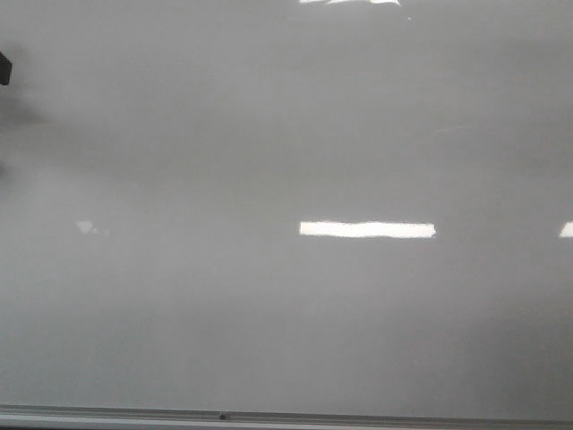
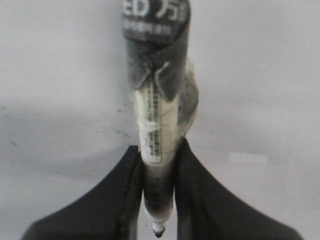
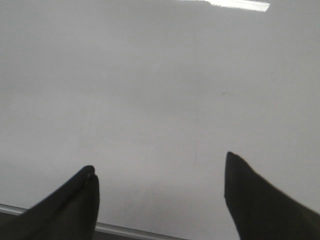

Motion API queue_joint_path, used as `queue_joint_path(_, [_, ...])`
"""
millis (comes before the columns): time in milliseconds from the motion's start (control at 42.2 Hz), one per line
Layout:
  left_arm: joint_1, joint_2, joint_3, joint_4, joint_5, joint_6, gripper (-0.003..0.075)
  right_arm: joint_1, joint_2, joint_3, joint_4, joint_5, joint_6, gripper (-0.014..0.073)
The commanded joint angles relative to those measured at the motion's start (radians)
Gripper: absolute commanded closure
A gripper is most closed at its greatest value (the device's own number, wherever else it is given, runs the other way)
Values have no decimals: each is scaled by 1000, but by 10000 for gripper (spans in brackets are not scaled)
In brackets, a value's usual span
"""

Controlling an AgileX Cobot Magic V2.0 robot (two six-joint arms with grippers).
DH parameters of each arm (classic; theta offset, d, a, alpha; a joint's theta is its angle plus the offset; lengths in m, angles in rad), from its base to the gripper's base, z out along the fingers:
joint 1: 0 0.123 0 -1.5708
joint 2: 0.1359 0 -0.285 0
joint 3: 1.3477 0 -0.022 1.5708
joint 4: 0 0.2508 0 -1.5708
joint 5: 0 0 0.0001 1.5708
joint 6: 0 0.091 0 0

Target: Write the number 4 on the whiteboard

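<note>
The whiteboard (image 1: 269, 134) is a glossy pale grey board that fills the front view, with a thin grey edge strip (image 1: 358, 418) along the bottom. No number 4 shows on it in any view. My left gripper (image 2: 157, 150) is shut on a marker (image 2: 156, 125) wrapped in grey tape. The marker's dark tip (image 2: 158, 232) points at the board (image 2: 60, 75). Of the left arm, only a dark bit (image 1: 4, 67) shows at the front view's left edge. My right gripper (image 3: 159, 165) is open and empty over the board (image 3: 150, 75), near its edge strip (image 3: 130, 231).
Bright white rectangular light reflections lie on the board (image 1: 367, 229), with another at the top (image 1: 349, 2). A few faint dark specks and scratches mark the board in the left wrist view (image 2: 122, 107). A faint thin line shows in the right wrist view (image 3: 195, 155).
</note>
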Motion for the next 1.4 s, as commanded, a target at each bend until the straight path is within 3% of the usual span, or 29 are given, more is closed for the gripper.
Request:
queue_joint_path(0, [1,-42,-34,-10,-49,-9,666,-6,4,-25,5,-79,-1,46])
queue_joint_path(284, [-64,-146,-157,68,300,106,680,-4,13,-90,8,25,-1,46])
queue_joint_path(545, [-247,-179,-353,66,706,273,680,-4,71,-200,14,178,-2,46])
queue_joint_path(711, [-405,-179,-448,60,858,406,680,-3,131,-255,38,288,-34,46])
queue_joint_path(900, [-587,-179,-470,16,898,538,680,0,186,-295,160,343,-181,46])
queue_joint_path(1090, [-756,-177,-470,20,895,580,680,8,224,-319,351,384,-485,46])
queue_joint_path(1232, [-822,-177,-470,20,893,596,680,98,225,-319,437,401,-680,46])
queue_joint_path(1374, [-845,-177,-470,20,898,597,680,219,225,-319,437,421,-723,46])
